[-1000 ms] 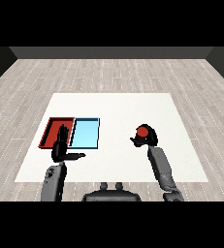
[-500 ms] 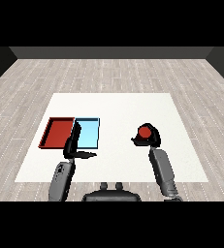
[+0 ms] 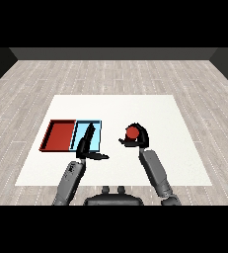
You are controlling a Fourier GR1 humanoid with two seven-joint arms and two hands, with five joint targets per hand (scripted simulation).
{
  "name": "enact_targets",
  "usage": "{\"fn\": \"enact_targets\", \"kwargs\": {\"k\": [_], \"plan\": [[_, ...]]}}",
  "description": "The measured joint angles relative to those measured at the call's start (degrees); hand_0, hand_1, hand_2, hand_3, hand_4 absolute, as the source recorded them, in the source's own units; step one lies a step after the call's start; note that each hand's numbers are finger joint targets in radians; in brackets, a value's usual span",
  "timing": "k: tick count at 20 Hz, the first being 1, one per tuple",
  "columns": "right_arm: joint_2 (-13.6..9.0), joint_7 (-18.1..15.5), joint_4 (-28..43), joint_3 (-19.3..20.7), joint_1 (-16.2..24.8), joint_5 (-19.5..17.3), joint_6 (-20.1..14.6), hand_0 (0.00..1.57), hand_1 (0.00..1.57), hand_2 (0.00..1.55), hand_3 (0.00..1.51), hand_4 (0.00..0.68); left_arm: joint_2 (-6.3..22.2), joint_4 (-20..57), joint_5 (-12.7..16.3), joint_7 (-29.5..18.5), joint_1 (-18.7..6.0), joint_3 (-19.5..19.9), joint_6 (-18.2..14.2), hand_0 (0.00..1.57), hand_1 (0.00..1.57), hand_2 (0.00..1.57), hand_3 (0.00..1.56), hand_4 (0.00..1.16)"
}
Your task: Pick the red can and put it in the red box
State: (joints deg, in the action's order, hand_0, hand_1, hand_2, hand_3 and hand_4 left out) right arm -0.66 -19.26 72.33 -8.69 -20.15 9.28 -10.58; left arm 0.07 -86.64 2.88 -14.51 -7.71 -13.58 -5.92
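Two trays sit side by side at the left of the surface (image 3: 150,106); left hand (image 3: 84,146) over the right-hand tray (image 3: 96,133); the can (image 3: 132,132), in the right hand (image 3: 137,139), sits right of both.

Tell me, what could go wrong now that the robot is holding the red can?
The right hand curls round the red can, but the red tray lies beyond the light blue tray, so the can might land in the wrong one. The left hand reaches over the blue tray and could get bumped on the way.

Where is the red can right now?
In the head view the red can is right of the light blue tray, held in the right hand over the white table.
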Motion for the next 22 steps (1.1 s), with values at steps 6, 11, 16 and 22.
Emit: {"fn": "enact_targets", "kwargs": {"k": [6,11,16,22], "plan": [[0.5,-1.76,-1.74,-5.13,-2.75,1.77,-4.67,1.39,1.39,1.4,1.39,0.636,-0.04,-1.0,1.58,2.35,-1.47,-7.72,-5.29,0.0,0.0,0.0,0.0,0.0],[0.61,-1.88,0.25,-9.64,-2.8,3.18,-7.57,1.39,1.39,1.41,1.4,0.611,-0.05,0.72,2.29,1.56,-2.2,-11.25,-7.32,0.0,0.0,0.0,0.0,0.0],[0.64,-0.8,0.96,-11.54,-4.31,3.87,-8.79,1.41,1.41,1.43,1.41,0.613,-0.06,5.93,3.32,0.91,-6.9,-10.12,-7.76,0.0,0.0,0.0,0.0,0.0],[0.63,0.05,3.08,-15.19,-5.33,5.62,-11.1,1.43,1.43,1.44,1.4,0.599,-0.06,8.16,3.85,3.87,-10.81,-11.72,-10.67,0.0,0.0,0.0,0.0,0.0]]}}
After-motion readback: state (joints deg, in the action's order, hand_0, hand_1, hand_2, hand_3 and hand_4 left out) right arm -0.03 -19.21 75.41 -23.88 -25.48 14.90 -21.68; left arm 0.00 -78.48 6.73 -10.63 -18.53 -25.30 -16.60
